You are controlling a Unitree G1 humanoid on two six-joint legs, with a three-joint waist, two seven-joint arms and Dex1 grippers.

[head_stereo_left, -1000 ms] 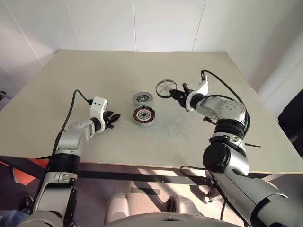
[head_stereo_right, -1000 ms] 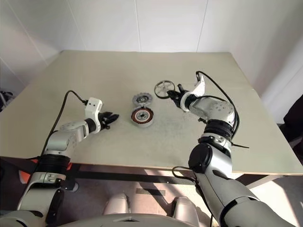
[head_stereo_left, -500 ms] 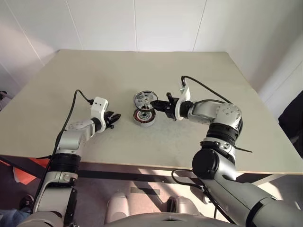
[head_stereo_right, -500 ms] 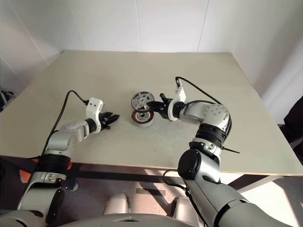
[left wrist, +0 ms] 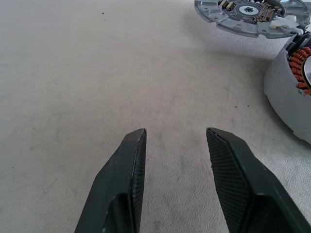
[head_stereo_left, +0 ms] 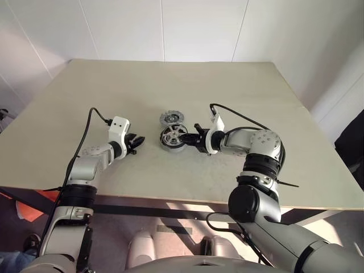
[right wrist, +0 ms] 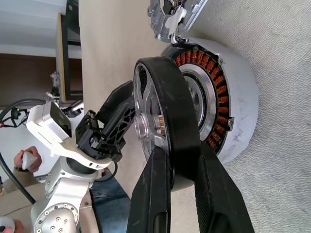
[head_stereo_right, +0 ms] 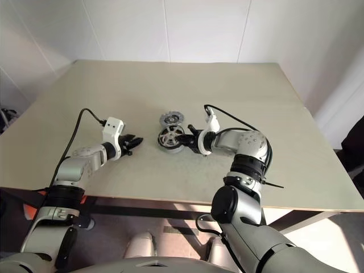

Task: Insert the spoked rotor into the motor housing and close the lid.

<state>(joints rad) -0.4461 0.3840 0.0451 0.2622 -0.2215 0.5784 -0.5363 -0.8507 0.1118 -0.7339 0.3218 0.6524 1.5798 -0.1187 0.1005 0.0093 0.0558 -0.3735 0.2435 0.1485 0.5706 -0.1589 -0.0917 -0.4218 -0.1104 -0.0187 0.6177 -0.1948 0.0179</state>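
My right gripper [head_stereo_left: 190, 138] is shut on the rim of the spoked rotor [head_stereo_left: 172, 135], a dark wheel with a few spokes. In the right wrist view the rotor [right wrist: 167, 102] hangs tilted right over the open face of the motor housing [right wrist: 228, 111], whose copper coils show around a dark centre; I cannot tell if they touch. On the table just behind the housing lies the lid [head_stereo_left: 172, 118], a ribbed grey disc. My left gripper [head_stereo_left: 137, 142] hovers left of the housing, open and empty. Its fingers [left wrist: 129, 179] point towards the housing [left wrist: 291, 92] and the lid [left wrist: 252, 14].
The beige table [head_stereo_left: 256, 85] is bare around the parts, with wide room on every side. White walls rise behind it. A person's hand [right wrist: 26, 160] shows beyond the table's near edge in the right wrist view.
My right gripper carried the rotor from the right rear of the table leftwards and down, over the housing. The left arm and the lid have stayed still.
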